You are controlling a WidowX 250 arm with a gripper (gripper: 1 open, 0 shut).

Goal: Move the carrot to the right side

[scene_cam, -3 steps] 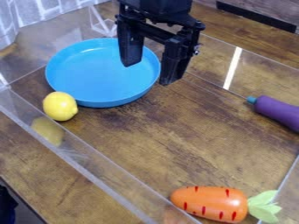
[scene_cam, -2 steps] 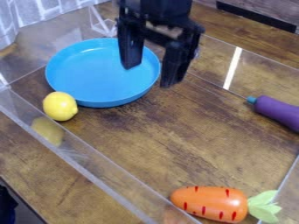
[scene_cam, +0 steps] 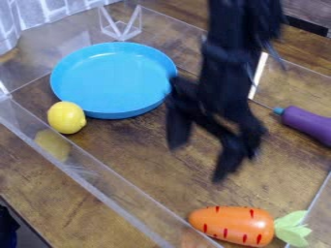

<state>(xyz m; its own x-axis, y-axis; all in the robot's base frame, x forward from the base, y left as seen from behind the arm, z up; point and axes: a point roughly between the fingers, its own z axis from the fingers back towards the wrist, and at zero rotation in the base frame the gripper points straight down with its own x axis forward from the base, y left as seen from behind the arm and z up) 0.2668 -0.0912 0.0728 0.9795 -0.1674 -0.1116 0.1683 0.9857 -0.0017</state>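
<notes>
The orange carrot (scene_cam: 234, 225) with a green leafy top lies on its side at the bottom edge of the wooden table, leaves to the right. My black gripper (scene_cam: 208, 143) hangs blurred over the middle of the table, above and a little left of the carrot, not touching it. Its two fingers (scene_cam: 239, 157) point down and stand apart, open, with nothing between them.
A blue plate (scene_cam: 77, 82) sits at the back left with a yellow lemon (scene_cam: 66, 117) by its front rim. A purple eggplant (scene_cam: 312, 123) lies at the right edge. A clear plastic wall (scene_cam: 91, 174) runs along the table's front left side.
The gripper has swept from above the blue plate's right rim down and to the right, toward the carrot, staying open. The objects have not moved.
</notes>
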